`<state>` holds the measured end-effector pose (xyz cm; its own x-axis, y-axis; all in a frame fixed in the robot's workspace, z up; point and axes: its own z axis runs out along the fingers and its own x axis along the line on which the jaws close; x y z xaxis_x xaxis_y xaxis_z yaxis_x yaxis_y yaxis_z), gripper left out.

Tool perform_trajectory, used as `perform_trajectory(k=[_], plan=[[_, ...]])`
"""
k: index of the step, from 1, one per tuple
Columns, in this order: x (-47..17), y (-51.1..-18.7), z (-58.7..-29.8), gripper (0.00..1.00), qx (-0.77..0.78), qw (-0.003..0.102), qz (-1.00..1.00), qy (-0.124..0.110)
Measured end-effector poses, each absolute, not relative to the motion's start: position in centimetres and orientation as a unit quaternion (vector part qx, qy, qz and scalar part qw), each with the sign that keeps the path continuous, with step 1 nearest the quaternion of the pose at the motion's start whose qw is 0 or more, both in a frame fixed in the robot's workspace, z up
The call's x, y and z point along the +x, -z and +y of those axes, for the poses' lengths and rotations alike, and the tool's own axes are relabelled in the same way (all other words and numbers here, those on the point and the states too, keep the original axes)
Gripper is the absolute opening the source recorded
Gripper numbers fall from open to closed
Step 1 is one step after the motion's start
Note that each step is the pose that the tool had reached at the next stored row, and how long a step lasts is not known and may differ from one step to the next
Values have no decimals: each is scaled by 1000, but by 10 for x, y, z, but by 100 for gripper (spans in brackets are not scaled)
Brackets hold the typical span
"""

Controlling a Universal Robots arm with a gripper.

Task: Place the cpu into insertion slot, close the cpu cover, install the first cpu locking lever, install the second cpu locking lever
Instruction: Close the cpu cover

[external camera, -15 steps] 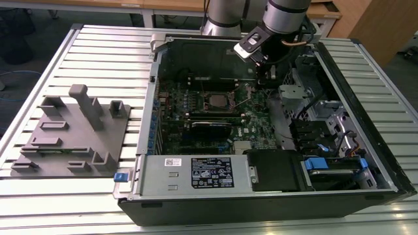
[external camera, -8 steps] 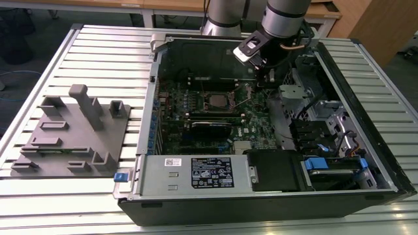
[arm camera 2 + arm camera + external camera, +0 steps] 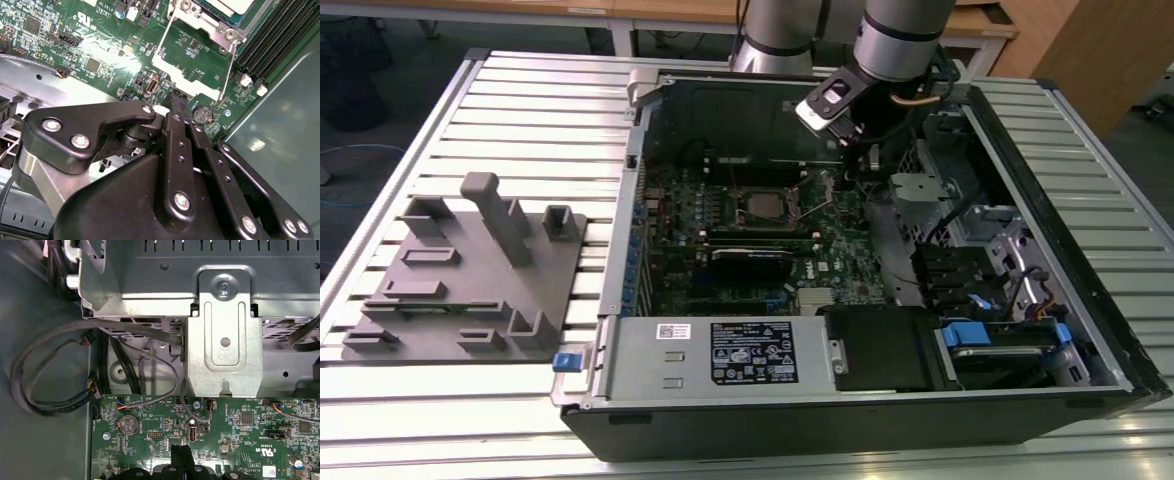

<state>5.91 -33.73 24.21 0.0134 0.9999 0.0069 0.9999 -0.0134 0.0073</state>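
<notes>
Closest to me is the slatted metal desk [image 3: 534, 100], and on it a computer case [image 3: 854, 430] lies on its side with its panel off. Along the near edge inside sits the grey power supply box [image 3: 720, 355] with its white label, and beside it, toward the exterior view's right, a drive bay with blue tabs [image 3: 967, 335]. A grey moulded fixture [image 3: 467, 270] rests on the desk outside the case, on the exterior view's left.

Beyond the power supply the green motherboard [image 3: 720, 250] lies flat. Near its middle is the insertion slot [image 3: 758, 204], a dark square with a silver rim. In the second wrist view the cpu [image 3: 235, 4] shows as a pale silver-grey face seated in that socket. The cpu cover [image 3: 186, 76] is swung open, its cut-out frame lying out over the board on the side toward the gripper, so green board shows through its centre.

The gripper [image 3: 854, 160] hangs low over the board just to the exterior view's right of the socket. In both wrist views its black fingers are pressed together with nothing between them [image 3: 177, 100] [image 3: 181, 452]. The tips are right by the free edge of the open cover; whether they touch it I cannot tell. A round coin battery [image 3: 202, 115] sits on the board just beside them.

Farther back, the first wrist view shows a folded metal bracket [image 3: 225, 340] and looping dark cables [image 3: 50, 370] past the board's edge.
</notes>
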Motion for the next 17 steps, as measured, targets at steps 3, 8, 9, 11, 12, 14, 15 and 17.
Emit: perform_trajectory(k=[3, 8, 9, 11, 12, 14, 15, 17], plan=[[59, -242, -337, 11, 712, 0, 702, -5], [53, -242, -337, 11, 712, 1, 702, -6], [51, -242, -337, 11, 712, 1, 702, -6], [46, -242, -337, 11, 712, 2, 702, -7], [44, -242, -337, 11, 712, 2, 702, -8], [39, -242, -337, 11, 712, 3, 702, -9], [36, -242, -337, 11, 712, 4, 702, -10], [31, -241, -337, 11, 712, 5, 702, -11]])
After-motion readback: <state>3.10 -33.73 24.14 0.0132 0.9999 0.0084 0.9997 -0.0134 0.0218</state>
